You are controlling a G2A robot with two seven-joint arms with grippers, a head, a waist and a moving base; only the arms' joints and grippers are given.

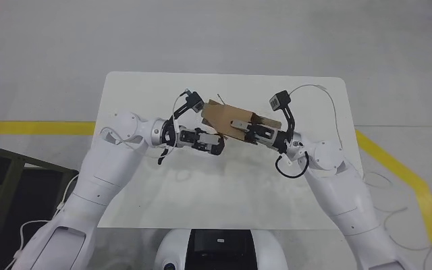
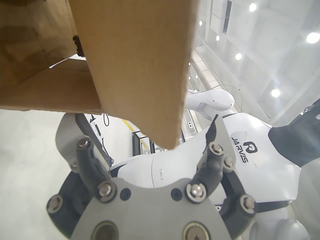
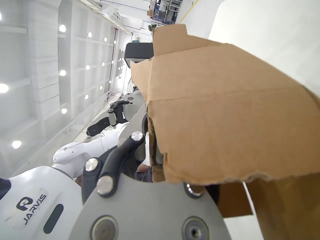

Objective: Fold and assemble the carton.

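Carton (image 3: 225, 113) hangs above mid-counter (image 1: 169, 196), one wall pinched in the right gripper (image 1: 243, 127), apparently to steady it. Left gripper (image 2: 150, 136) sits spread at a loose flap's tip, probably ready to fold it.

**Carton** (image 1: 226, 118): plain brown corrugated board, partly erected into an open-ended sleeve. It is held tilted above the far middle of the table (image 1: 169, 189), with its long axis running between the 2 arms. The right gripper (image 1: 236, 125) clamps 1 wall, with 1 finger on the outer face and 1 inside. At the opposite end, an unfolded end flap (image 2: 140, 51) tapers down between the spread fingers of the left gripper (image 2: 147, 131), touching neither. The panel nearest the right wrist has a ragged, torn edge.
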